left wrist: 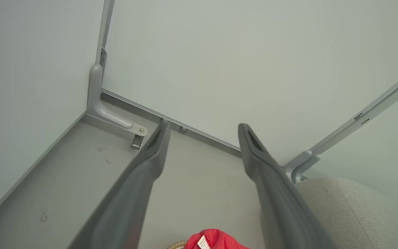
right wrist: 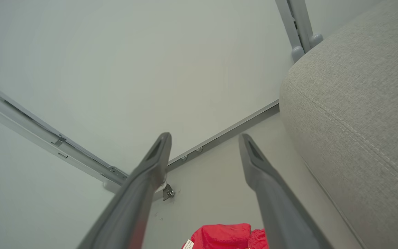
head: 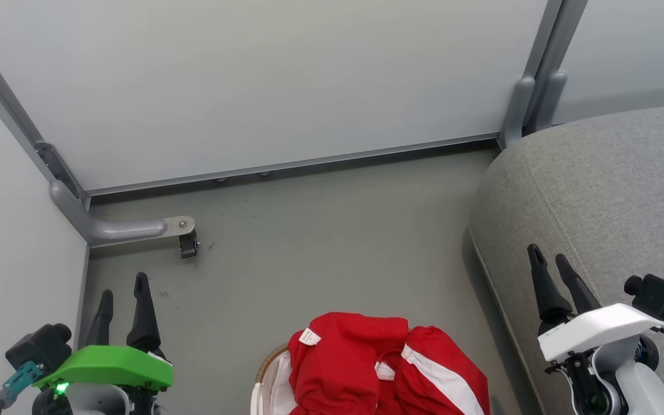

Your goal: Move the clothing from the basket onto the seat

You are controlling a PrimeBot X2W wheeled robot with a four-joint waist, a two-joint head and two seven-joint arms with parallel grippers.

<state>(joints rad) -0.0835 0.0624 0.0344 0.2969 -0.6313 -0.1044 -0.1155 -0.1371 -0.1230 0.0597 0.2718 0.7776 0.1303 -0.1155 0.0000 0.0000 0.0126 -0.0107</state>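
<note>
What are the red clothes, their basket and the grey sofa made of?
The red clothes look like smooth synthetic sportswear fabric: soft folds, sewn white stripes. The basket seems white plastic with a brown woven rim, perhaps rattan; little of it shows. The grey sofa is covered in coarse, matte woven cloth with stitched seams.

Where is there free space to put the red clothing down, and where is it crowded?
The seat is bare, from the wall to the right gripper. The floor between wall, left gripper and basket is bare too. The basket is crowded, heaped with clothing.
</note>
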